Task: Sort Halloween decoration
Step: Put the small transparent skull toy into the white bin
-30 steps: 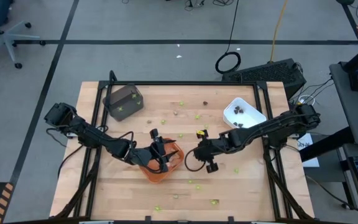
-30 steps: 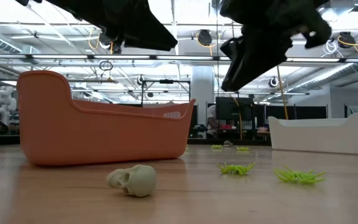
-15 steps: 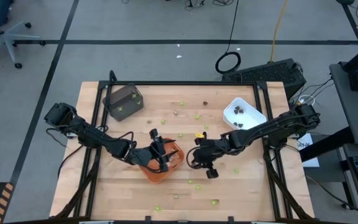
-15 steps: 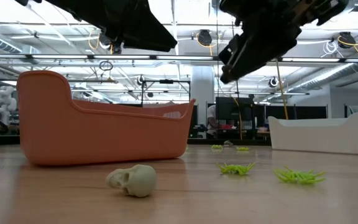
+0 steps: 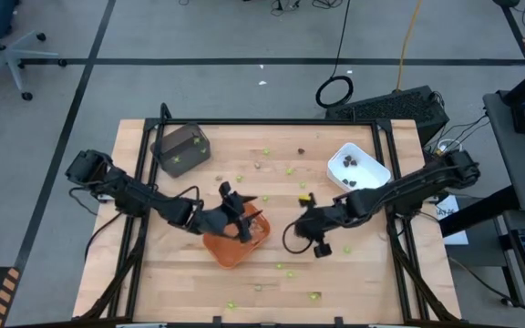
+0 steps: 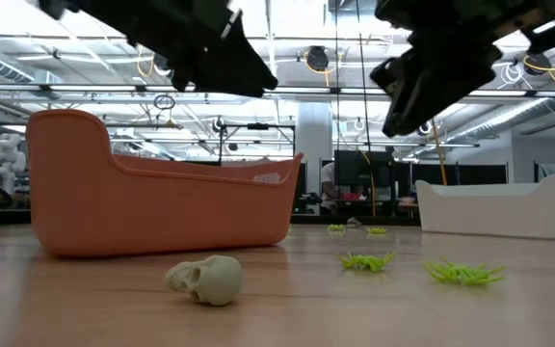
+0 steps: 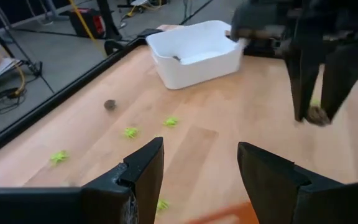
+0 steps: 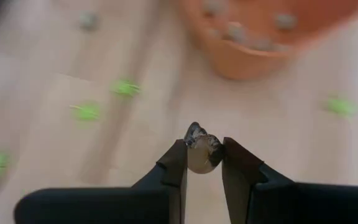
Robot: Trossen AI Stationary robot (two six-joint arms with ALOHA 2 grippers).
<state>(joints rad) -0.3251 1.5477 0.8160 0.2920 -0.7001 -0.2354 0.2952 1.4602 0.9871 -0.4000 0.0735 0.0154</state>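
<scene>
A small dark brown piece sits pinched between the right gripper's (image 5: 318,239) fingers (image 8: 174,167), above the worktop (image 5: 363,273) just right of the orange tray (image 5: 237,244). The white bin already holds similar dark pieces, so the carry probably runs rightward. The left gripper (image 5: 237,211) hangs over the orange tray, fingers (image 7: 143,172) spread wide and empty. Green pieces (image 6: 364,260) and a skull (image 6: 205,279) lie scattered on the worktop.
</scene>
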